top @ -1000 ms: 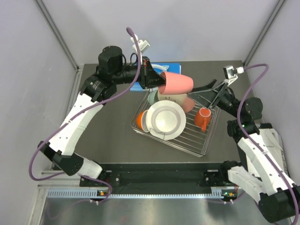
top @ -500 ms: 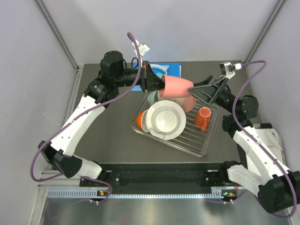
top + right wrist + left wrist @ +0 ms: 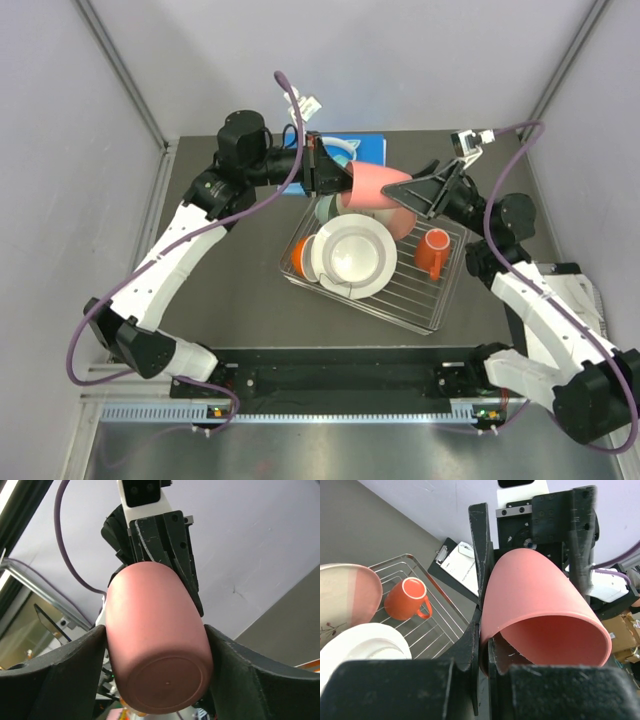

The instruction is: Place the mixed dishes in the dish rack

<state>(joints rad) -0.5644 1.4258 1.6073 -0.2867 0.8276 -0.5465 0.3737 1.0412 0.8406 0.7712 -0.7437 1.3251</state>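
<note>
We judged the cup (image 3: 535, 600) light, slick: left fingers (image 3: 480, 565) pinched its rim; right fingers (image 3: 60, 670) flanked its base, grip undetermined.

Plain pale lilac-grey walls (image 3: 400, 60) all round, dark grey worktop (image 3: 240, 290), slim metal posts (image 3: 121, 70) in the back corners, soft even light.

Coral pink cup (image 3: 540, 615), rim between left fingers (image 3: 470, 652); orange cup (image 3: 405, 600) in dish rack (image 3: 439, 626).
</note>
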